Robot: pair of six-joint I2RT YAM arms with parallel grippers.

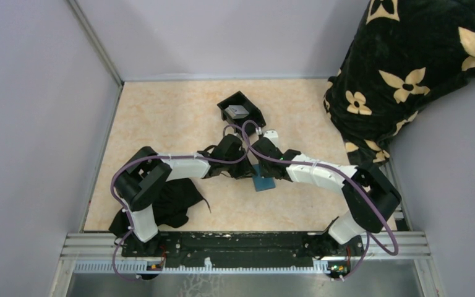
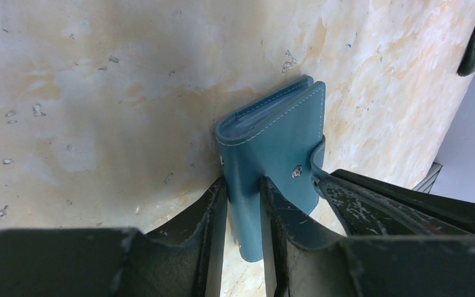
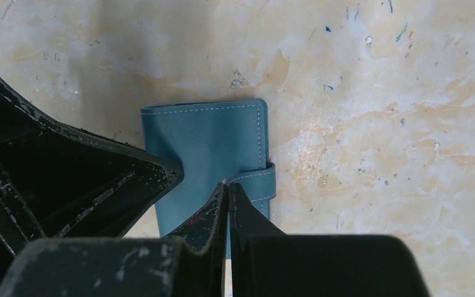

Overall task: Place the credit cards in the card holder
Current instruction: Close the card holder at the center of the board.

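The teal card holder (image 1: 263, 182) is at the table's middle, held between both grippers. In the left wrist view my left gripper (image 2: 243, 185) grips the lower edge of the holder (image 2: 278, 133), which is tilted up off the table. Its metal snap (image 2: 297, 171) shows bare. In the right wrist view my right gripper (image 3: 229, 185) is shut on the end of the strap (image 3: 263, 179) of the holder (image 3: 210, 136). A grey-silver card (image 1: 237, 112) lies in the black tray (image 1: 251, 104). The tan-yellow card is out of view.
A black cloth (image 1: 176, 201) lies at the near left by the left arm's base. A black blanket with tan flowers (image 1: 408, 68) fills the far right corner. Grey walls close the table at the left and back.
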